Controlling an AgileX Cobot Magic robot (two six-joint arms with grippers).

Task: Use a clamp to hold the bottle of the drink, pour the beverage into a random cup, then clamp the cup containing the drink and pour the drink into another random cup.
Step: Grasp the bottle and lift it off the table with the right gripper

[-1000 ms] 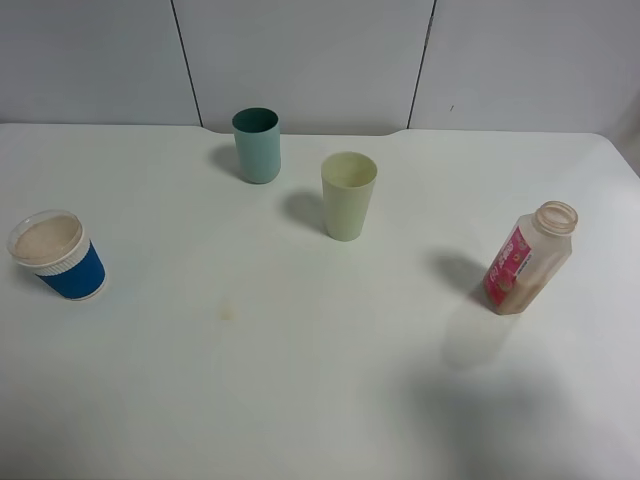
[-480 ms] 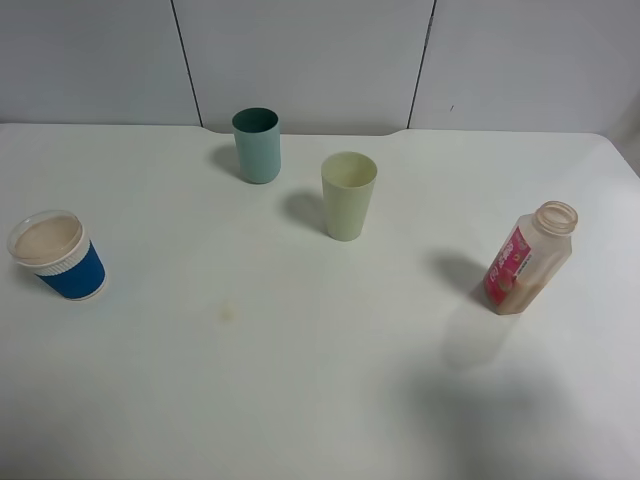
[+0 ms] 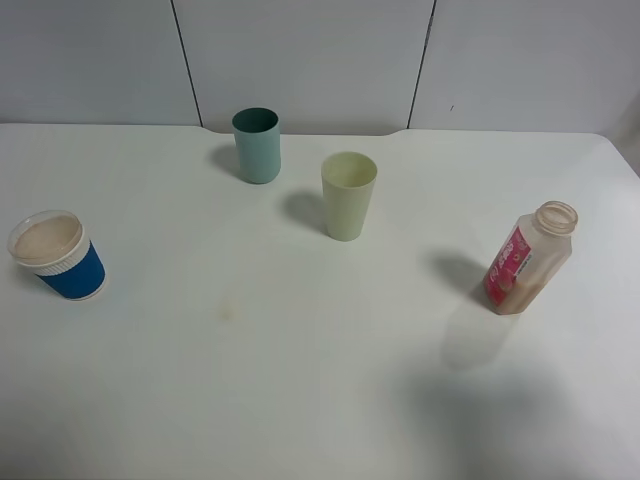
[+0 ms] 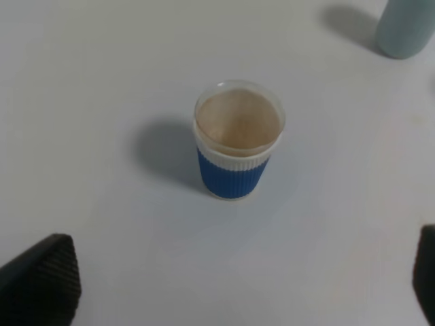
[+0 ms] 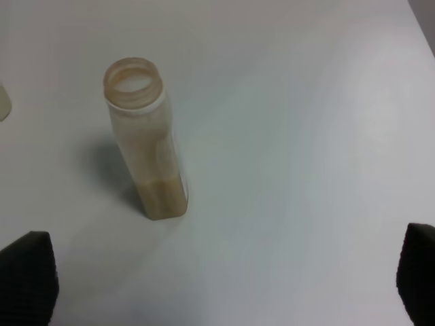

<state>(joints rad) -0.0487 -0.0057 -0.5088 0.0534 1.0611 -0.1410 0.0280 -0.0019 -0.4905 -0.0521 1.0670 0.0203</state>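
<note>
An uncapped clear bottle [image 3: 528, 258] with a pink label stands at the right of the table, with a little tan drink at its bottom; it also shows in the right wrist view [image 5: 146, 139]. A blue-sleeved cup [image 3: 58, 255] with tan drink stands at the left and shows in the left wrist view [image 4: 238, 146]. A teal cup [image 3: 257, 145] and a pale green cup [image 3: 348, 195] stand at the back middle. My left gripper [image 4: 231, 285] is open and empty, short of the blue cup. My right gripper [image 5: 223, 278] is open and empty, short of the bottle. Neither arm shows in the exterior view.
The white table [image 3: 300, 380] meets a grey panelled wall [image 3: 300, 50] at the back. The teal cup's base shows in a corner of the left wrist view [image 4: 406, 27]. A faint stain [image 3: 228, 312] marks the table at left of centre.
</note>
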